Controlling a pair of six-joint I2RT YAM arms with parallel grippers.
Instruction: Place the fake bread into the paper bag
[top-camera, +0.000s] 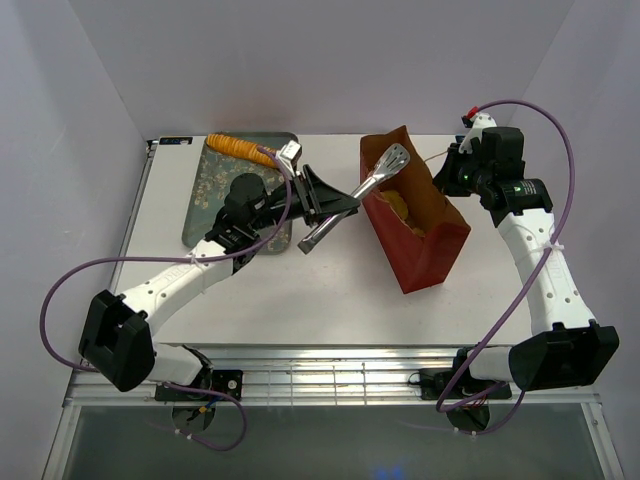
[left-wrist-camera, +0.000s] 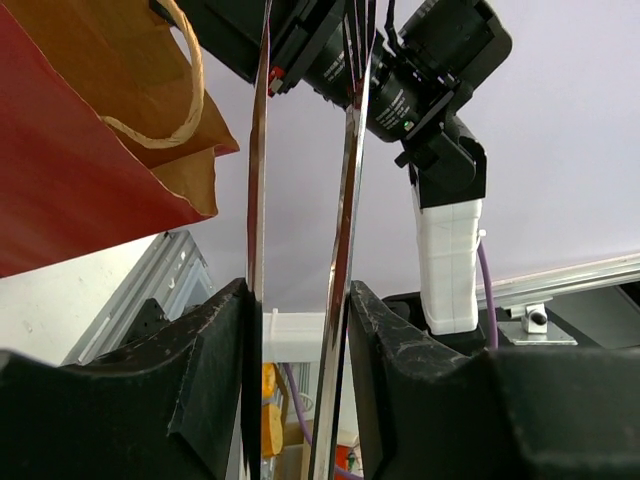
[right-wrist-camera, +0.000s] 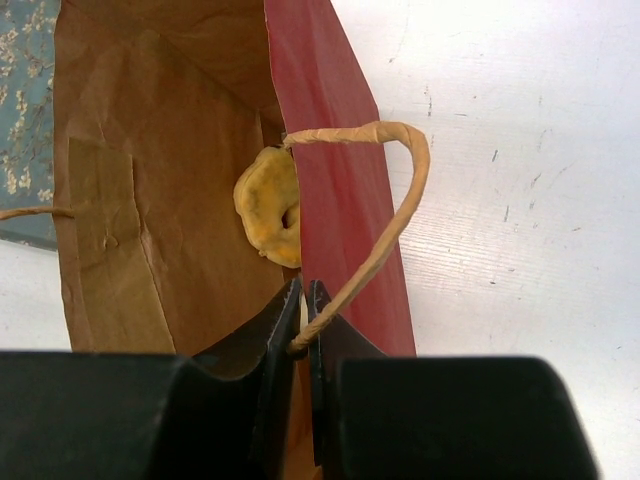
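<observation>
**Bread Lands in Red Bag**

The open paper bag (top-camera: 425, 245) has its string handle (right-wrist-camera: 400, 200) pinched in the closed right gripper (right-wrist-camera: 305, 300). The left gripper (top-camera: 322, 197) clamps the metal tongs (top-camera: 368, 182), their tips over the bag's mouth. One ring-shaped fake bread piece (right-wrist-camera: 268, 205) lies inside, just past the right fingers. A long loaf (top-camera: 240, 148) rests on the tray (top-camera: 212, 215).

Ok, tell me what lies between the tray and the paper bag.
In the top view, the metal tongs, held in the left tool, bridge the gap from tray to paper bag, tips over its mouth.
</observation>
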